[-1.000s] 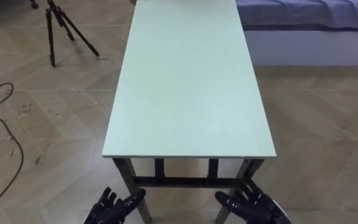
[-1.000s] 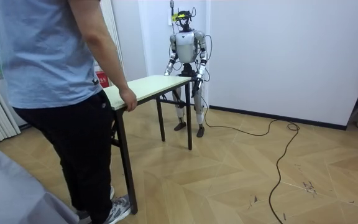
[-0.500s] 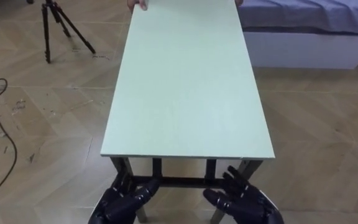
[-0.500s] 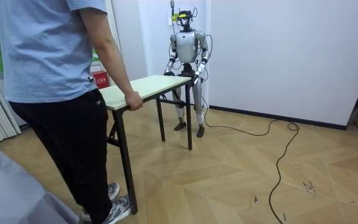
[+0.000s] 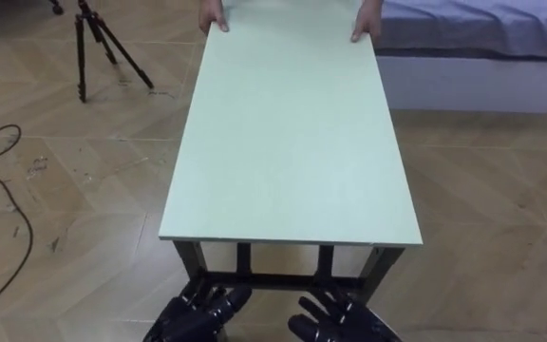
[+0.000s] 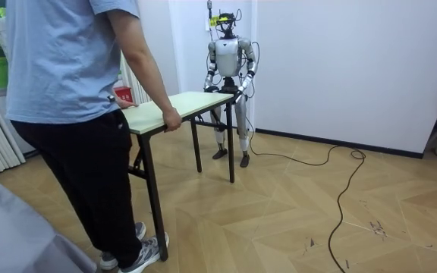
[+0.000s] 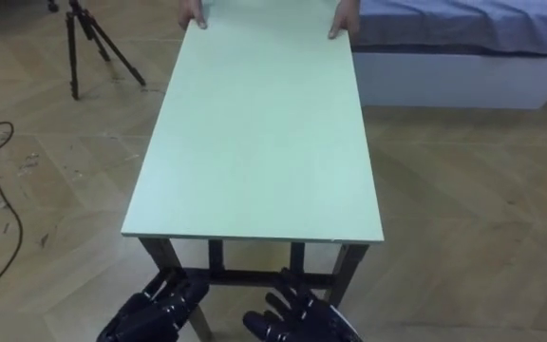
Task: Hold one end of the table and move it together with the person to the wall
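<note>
The robot's black left hand (image 5: pixel 198 309) and black right hand (image 5: pixel 335 318) hang side by side with fingers spread and relaxed, gripping nothing, just below the near short edge of a long rectangular table with a pale green top (image 5: pixel 288 142). Both hands sit in front of the table's dark metal frame (image 5: pixel 283 280), the left by the near-left leg and the right by the near-right leg; whether either touches the frame cannot be told. The tabletop is bare and runs lengthwise from the robot to the far end, where a person's two hands (image 5: pixel 214 19) clasp its far corners, one at each side. In the room view the robot stands upright at one short end of the table, near a white wall (image 6: pixel 340 61), while the person in a blue shirt (image 6: pixel 59 53) stands at the other end. A black tripod (image 5: pixel 98 47) stands on the wooden parquet floor (image 5: pixel 482 209) to the far left, a dark cable (image 5: pixel 8 218) curls on the left, and a white-based bed with a grey-blue cover (image 5: pixel 473 47) lies to the far right.
</note>
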Available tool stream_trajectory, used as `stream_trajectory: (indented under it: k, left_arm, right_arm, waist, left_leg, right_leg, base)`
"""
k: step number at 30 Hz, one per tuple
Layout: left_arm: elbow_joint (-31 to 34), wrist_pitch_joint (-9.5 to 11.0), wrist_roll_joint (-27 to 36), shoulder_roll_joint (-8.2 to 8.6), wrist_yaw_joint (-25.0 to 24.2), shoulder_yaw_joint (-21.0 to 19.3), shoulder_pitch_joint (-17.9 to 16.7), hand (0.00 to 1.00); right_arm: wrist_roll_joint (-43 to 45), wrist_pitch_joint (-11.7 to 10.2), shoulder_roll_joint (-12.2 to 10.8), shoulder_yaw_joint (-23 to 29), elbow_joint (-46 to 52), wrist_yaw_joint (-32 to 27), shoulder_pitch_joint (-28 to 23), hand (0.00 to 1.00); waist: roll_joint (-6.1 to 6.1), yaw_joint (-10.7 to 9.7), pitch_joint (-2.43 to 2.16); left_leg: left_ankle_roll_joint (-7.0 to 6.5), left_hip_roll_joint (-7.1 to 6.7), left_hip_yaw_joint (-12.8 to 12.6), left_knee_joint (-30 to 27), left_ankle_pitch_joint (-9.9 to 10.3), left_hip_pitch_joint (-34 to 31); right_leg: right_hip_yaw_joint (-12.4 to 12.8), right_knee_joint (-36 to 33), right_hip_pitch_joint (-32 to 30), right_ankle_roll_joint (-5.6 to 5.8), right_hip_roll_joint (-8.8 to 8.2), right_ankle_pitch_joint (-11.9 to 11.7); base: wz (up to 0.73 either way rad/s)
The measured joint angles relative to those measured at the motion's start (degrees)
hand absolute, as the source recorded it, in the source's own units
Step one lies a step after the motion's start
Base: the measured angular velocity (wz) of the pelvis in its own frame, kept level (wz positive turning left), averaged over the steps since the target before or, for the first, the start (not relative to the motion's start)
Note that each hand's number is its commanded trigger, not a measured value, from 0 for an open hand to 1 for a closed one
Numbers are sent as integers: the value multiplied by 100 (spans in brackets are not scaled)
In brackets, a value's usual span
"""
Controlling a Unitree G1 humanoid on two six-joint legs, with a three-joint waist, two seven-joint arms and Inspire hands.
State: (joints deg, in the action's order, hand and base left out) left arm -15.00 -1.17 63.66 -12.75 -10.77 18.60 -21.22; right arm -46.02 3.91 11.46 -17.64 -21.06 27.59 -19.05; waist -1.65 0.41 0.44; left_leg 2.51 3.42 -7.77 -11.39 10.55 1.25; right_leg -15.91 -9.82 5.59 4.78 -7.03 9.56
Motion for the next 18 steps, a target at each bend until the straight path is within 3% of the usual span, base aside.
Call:
stream_trajectory:
  k: [4, 8, 18]
  left_arm:
    - [162, -99, 218, 16, -309, 87, 31, 0]
    - [163, -98, 704, 12, -829, 108, 98, 0]
    - [389, -88, 1117, -1, -1094, 300, 267, 0]
  right_arm:
    - [-203, 93, 2, -108, 6, 260, 59, 0]
    - [-1057, 117, 0, -132, 167, 318, 91, 0]
    - [-1725, 103, 42, -143, 464, 319, 224, 0]
  waist:
    - [-14, -2, 5]
    - [-3, -5, 11]
    - [16, -19, 14]
  left_leg:
    - [0, 6, 0, -36, 0, -79]
    - [0, 5, 1, -25, 0, -77]
    - [0, 4, 6, -10, 0, -67]
  right_leg:
    - [-2, -14, -73, -3, 1, -2]
    - [-7, -14, -70, -3, 1, -2]
    - [-5, -10, -63, -3, 4, -2]
  base:
    - [0]
    - [0]
    - [0]
